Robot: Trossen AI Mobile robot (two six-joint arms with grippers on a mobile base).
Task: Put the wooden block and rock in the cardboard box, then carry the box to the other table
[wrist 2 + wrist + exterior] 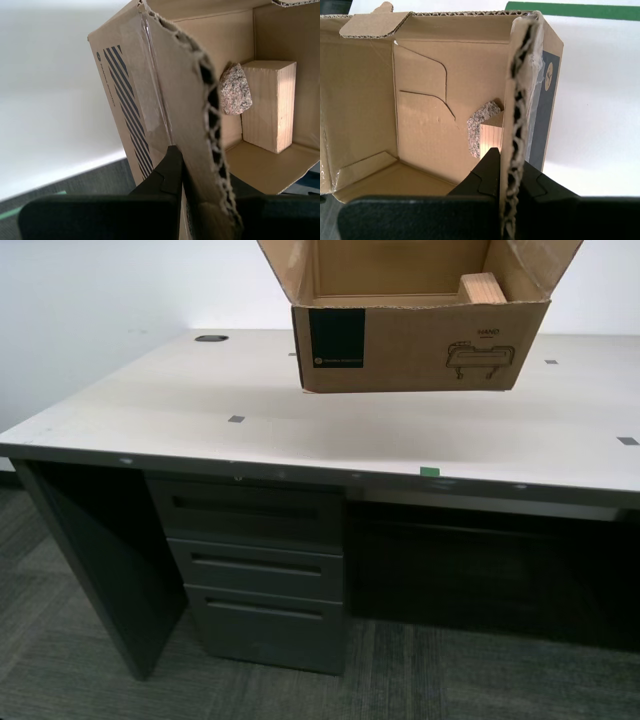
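Exterior view: the cardboard box (420,340) sits high in frame over the far part of a smooth off-white desk (200,420), flaps up, with the wooden block (483,287) visible inside toward the exterior view's right. No arm appears in this view, and whether the carton's base touches the desktop cannot be told. A grey drawer pedestal (258,570) stands under the desk.

Second wrist view: my second gripper (200,187) is clamped on one upright corrugated wall of the box, one finger on each face. Inside, the rock (235,90) lies against the block's side (touching, as far as can be seen).

First wrist view: my first gripper (506,175) likewise pinches a box wall edge between its fingers. Block and rock lie together close beside that wall.
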